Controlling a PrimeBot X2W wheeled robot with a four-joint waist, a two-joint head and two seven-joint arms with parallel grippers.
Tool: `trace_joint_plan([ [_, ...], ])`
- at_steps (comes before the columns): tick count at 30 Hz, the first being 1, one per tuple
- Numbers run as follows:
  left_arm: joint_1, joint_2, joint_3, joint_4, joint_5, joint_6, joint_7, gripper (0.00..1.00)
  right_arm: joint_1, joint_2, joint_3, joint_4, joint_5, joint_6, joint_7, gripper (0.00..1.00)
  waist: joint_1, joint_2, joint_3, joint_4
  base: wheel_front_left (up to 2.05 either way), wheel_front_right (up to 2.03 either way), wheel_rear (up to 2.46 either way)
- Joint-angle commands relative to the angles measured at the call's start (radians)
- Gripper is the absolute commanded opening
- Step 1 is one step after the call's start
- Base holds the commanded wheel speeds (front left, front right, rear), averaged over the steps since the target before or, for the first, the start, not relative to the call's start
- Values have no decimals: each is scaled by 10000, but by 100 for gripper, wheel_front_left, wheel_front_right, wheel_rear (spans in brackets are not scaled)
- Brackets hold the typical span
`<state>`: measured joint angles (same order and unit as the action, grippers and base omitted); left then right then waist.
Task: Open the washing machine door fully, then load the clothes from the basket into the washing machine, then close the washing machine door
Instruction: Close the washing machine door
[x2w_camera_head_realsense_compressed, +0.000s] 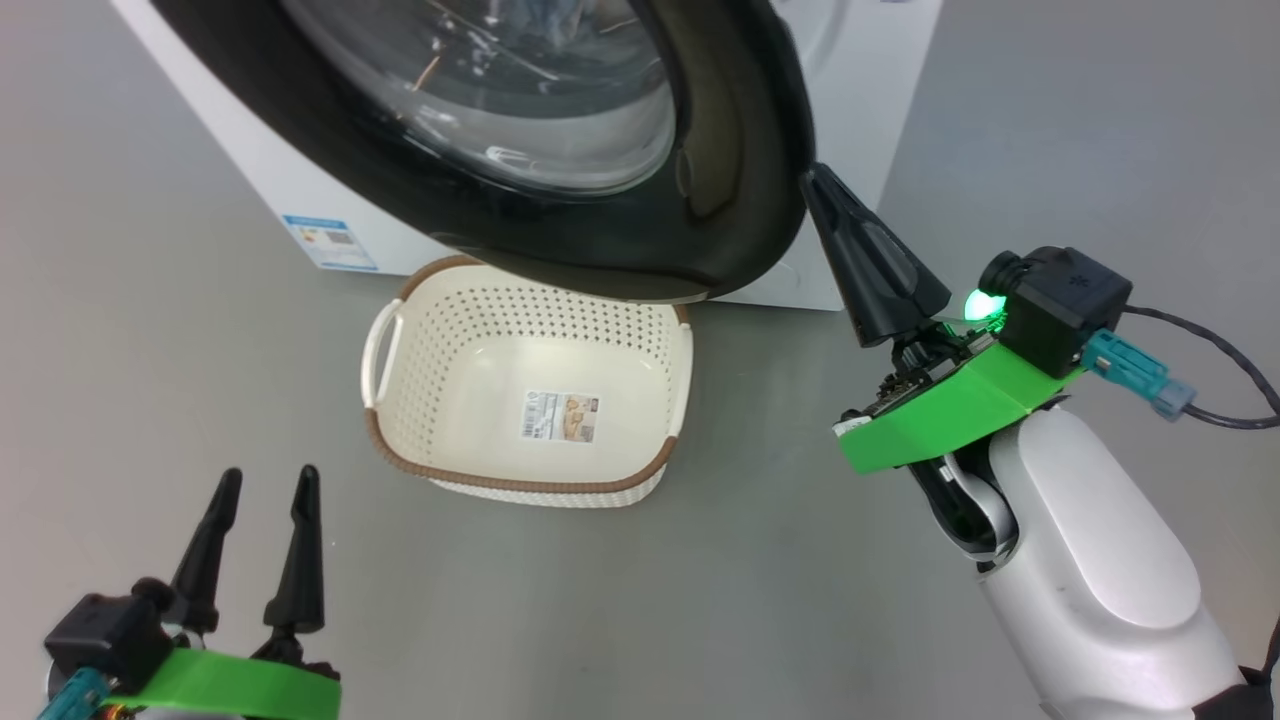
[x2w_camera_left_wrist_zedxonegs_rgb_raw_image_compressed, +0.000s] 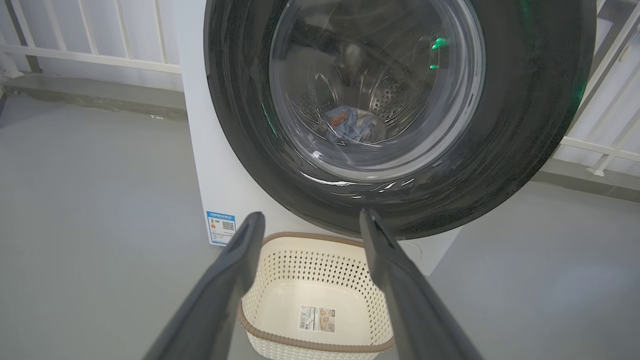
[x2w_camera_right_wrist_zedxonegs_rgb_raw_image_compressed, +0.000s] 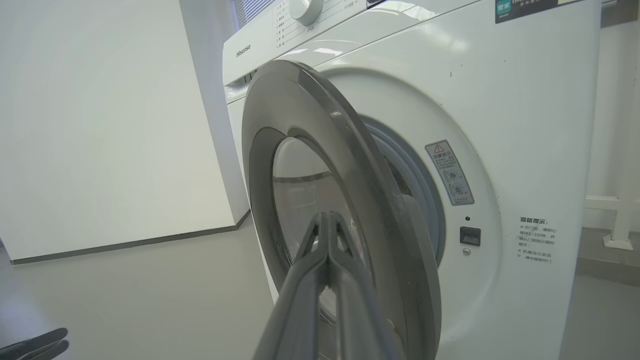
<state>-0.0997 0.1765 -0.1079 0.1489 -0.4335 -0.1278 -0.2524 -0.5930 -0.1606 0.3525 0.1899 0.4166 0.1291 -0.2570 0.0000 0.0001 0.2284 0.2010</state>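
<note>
Your clenched, empty right pincer is sitting just right of the door. Your released left pincer is hanging farther from it.

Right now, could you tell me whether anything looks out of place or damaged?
Nothing stands out: the basket sits upright and empty, the clothes lie in the drum, and the door is merely ajar.

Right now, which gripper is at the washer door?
The right gripper, fingers shut, tip at the rim of the washing machine door; the left gripper hangs open near the basket.
</note>
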Motion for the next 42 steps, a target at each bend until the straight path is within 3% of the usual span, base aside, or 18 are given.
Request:
trace_joint_plan([
  [1,-437,146,295,-217,-95,-29,-93,100,-187,108,238,-140,100,16,-48,0,0,-1,128,252,0,0,0],
  [17,-1034,-31,-50,-211,-235,-29,-93,100,-1318,125,470,1869,247,16,-48,0,0,-1,1013,926,0,0,0],
  [33,-1589,-144,-306,-336,-376,-29,-93,100,-2330,212,-840,2697,-263,16,-48,0,0,-1,1761,1291,0,0,0],
  [42,-1925,-262,-497,-515,-418,-29,-93,100,-3183,-48,-1554,2812,-580,16,-48,0,0,-1,2179,1650,0,0,0],
])
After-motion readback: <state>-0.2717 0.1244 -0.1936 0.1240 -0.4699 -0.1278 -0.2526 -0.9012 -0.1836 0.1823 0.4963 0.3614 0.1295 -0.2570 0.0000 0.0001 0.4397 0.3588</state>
